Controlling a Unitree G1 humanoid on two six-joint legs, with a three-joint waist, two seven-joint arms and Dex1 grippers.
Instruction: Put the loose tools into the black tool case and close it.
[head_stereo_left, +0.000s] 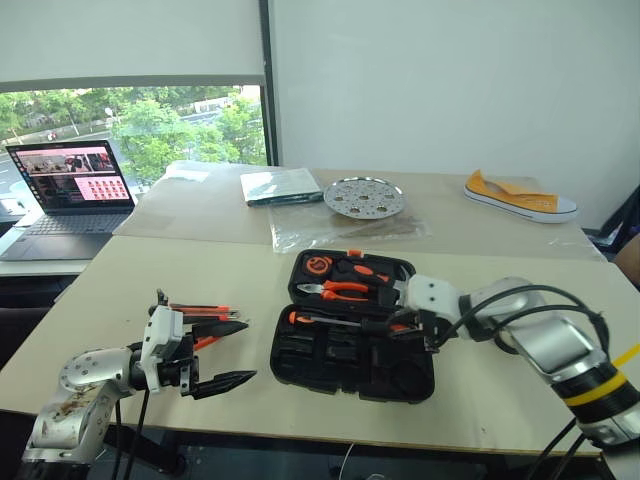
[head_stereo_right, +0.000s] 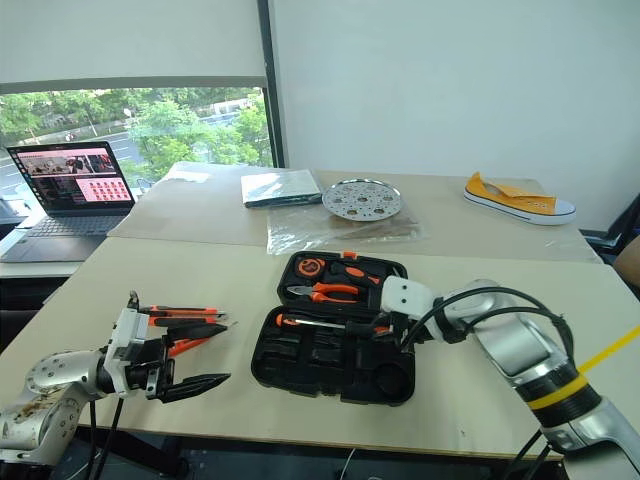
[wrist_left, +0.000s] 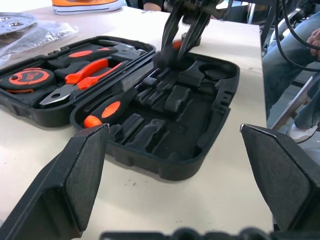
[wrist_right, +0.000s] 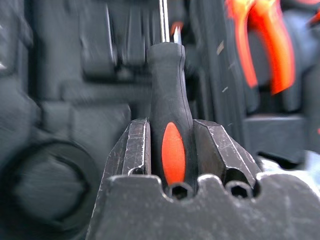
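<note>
While the left end effector (head_stereo_left: 215, 355) gapes empty, the right end effector (wrist_right: 170, 145) clamps a screwdriver (wrist_right: 170, 125) over the case (head_stereo_left: 350, 370).

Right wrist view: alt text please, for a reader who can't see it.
The right pincer is shut on a black-and-orange-handled screwdriver, its metal shaft pointing away over the moulded recesses of the open black tool case. Orange-handled pliers lie in the case beyond.

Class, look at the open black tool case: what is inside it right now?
The black tool case holds orange-handled pliers, a tape measure and one screwdriver. Its near half has bare recesses. The right end effector covers part of the tray.
</note>
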